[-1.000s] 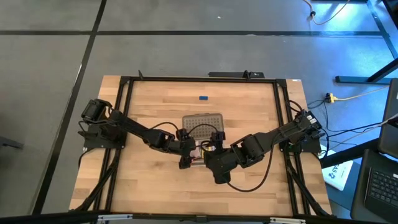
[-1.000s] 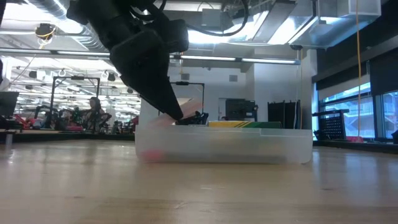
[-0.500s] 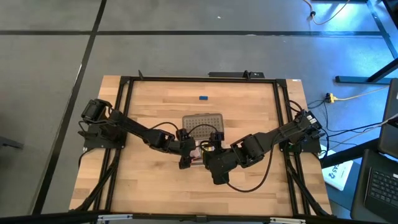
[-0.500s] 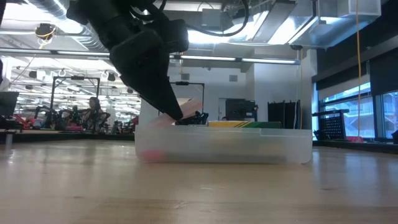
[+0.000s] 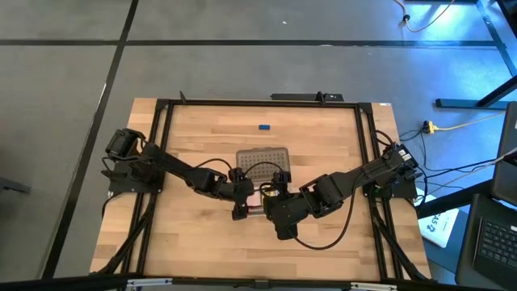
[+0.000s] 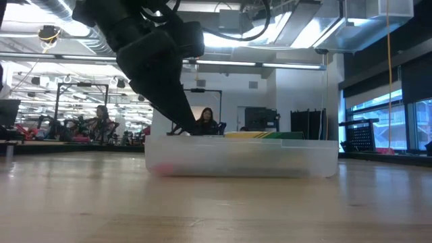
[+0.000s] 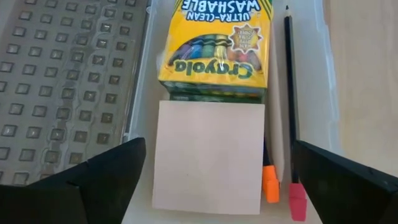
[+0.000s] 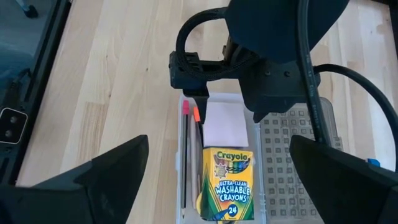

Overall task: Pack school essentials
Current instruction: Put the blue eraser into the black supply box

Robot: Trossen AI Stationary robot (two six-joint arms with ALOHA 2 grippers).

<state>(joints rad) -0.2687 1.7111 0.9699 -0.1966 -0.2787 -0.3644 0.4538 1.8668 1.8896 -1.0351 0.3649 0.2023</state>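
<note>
Both grippers hang over a clear case (image 8: 224, 168) at the worktop's (image 5: 194, 234) centre, jaws spread open. Inside lie a crayon box (image 7: 217, 46), pink pad (image 7: 210, 157) and pencils (image 7: 290, 93). A blue block (image 5: 263, 126), seemingly loose, sits at twelve o'clock.

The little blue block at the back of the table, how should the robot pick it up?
Judging by the high view, come straight down on the tiny blue block and pinch its two long sides. It lies flat and alone on the bare table, so nothing blocks the fingers.

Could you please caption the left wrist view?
Pink pad, crayon box and pencils packed in the case.
</note>
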